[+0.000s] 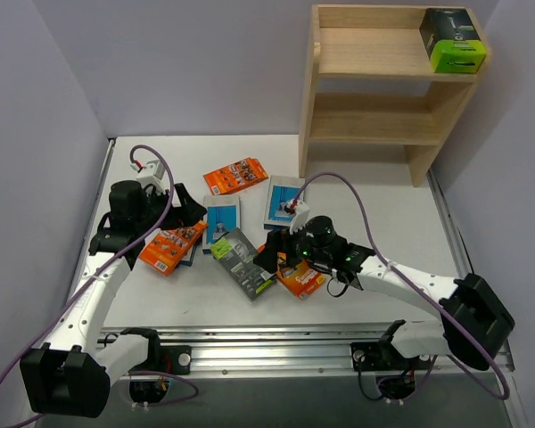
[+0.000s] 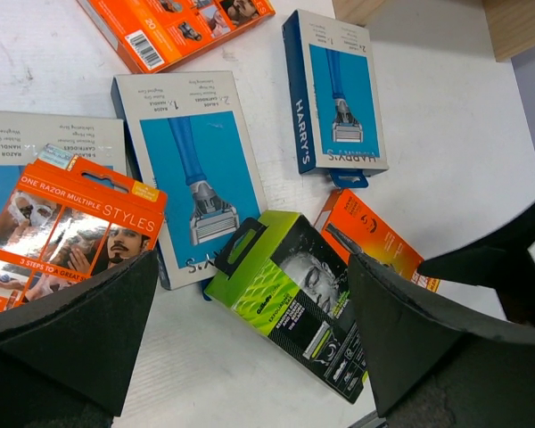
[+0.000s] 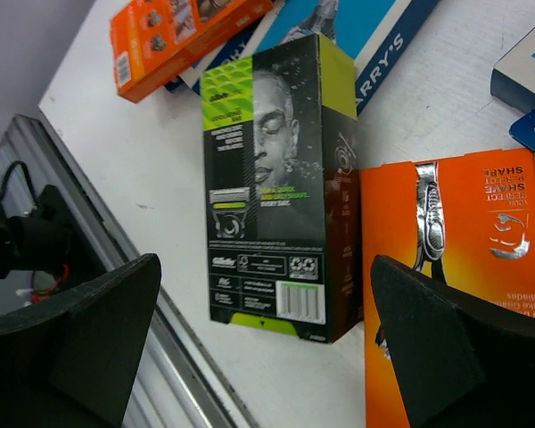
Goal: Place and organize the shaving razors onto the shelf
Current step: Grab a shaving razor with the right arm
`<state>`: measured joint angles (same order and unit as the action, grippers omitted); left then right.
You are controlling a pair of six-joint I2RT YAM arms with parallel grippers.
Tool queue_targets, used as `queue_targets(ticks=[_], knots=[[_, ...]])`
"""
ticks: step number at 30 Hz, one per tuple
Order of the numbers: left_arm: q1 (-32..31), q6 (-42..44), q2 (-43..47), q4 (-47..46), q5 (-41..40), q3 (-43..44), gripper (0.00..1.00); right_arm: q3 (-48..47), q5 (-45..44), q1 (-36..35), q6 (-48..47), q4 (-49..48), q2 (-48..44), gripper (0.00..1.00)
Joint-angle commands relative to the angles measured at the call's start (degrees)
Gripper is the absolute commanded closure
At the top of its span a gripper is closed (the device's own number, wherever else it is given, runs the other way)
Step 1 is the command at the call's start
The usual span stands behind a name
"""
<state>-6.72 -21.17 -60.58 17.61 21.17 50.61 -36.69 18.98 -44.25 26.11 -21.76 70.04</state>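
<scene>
From above, the shelf (image 1: 374,125) stands at the worktop's (image 1: 383,214) far right corner, with one black box (image 1: 455,40) at the right end of its top tier; other packs lie scattered mid-worktop

Left wrist: the left gripper (image 2: 254,276) hangs released over a light-blue card (image 2: 201,178) and a lime-and-black box (image 2: 294,303)

Right wrist: the right gripper (image 3: 266,267) gapes, grasping nothing, above the lime-and-black box (image 3: 276,178) and an orange pack (image 3: 455,250)
</scene>
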Motion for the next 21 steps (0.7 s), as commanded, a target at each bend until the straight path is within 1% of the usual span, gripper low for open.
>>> queue_targets(ticks=[1, 6, 12, 16, 21], knots=[[0.0, 0.8, -0.1, 0.2, -0.2, 2.3, 0.04, -2.5, 1.1, 0.0, -3.7, -9.8, 5.2, 0.0], [-0.1, 0.4, 0.0, -0.3, 1.6, 2.4, 0.04, -4.5, 1.8, 0.6, -6.1, -13.7, 11.1, 0.0], [0.0, -0.3, -0.7, -1.3, 5.1, 2.5, 0.04, -9.1, 8.7, 2.8, -7.1, -16.2, 21.3, 0.0], [0.0, 0.1, -0.4, -1.4, 5.8, 2.7, 0.04, -9.5, 11.3, 4.3, -6.0, -20.8, 25.4, 0.0], [0.0, 0.1, -0.2, -1.6, 6.0, 2.6, 0.04, -10.9, 16.2, 6.4, -6.2, -22.0, 30.0, 0.0]])
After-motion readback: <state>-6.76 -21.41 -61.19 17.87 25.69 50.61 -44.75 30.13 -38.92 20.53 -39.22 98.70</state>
